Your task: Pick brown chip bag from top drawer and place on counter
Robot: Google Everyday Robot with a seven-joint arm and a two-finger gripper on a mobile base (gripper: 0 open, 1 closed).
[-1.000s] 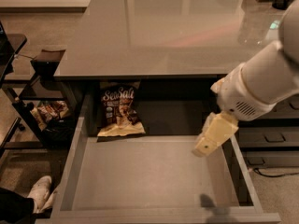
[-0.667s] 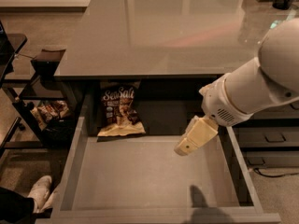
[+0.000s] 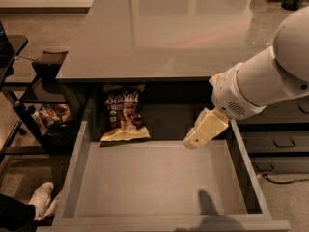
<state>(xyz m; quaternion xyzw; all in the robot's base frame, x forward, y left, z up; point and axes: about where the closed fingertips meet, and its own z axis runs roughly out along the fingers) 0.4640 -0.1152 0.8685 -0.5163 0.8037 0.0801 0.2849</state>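
Top drawer (image 3: 79, 168) stands pulled fully out from under the counter (image 3: 169, 28). Brown chip bag (image 3: 123, 117) sits at the drawer's back-left corner, label up, its top end under the counter edge; it has not shifted over the last 1.0 s. Gripper (image 3: 195, 138) hangs over the drawer's back-right part, above the floor and touching nothing. It started nearer the drawer's right wall, swept toward the drawer's middle, and now sits a little further toward the drawer's back. Its shadow on the drawer floor tracked the same way. Whether the gripper is spread or pressed together: cannot tell. Judgement: approach phase only, with 0 contact and the bag not yet picked. The gap to the bag has closed, but the gripper remains well apart from it, toward the drawer's right. The next move likely calls for more travel toward the drawer's left and a descent. The overhanging counter edge could crowd a grasp at the bag's top end.
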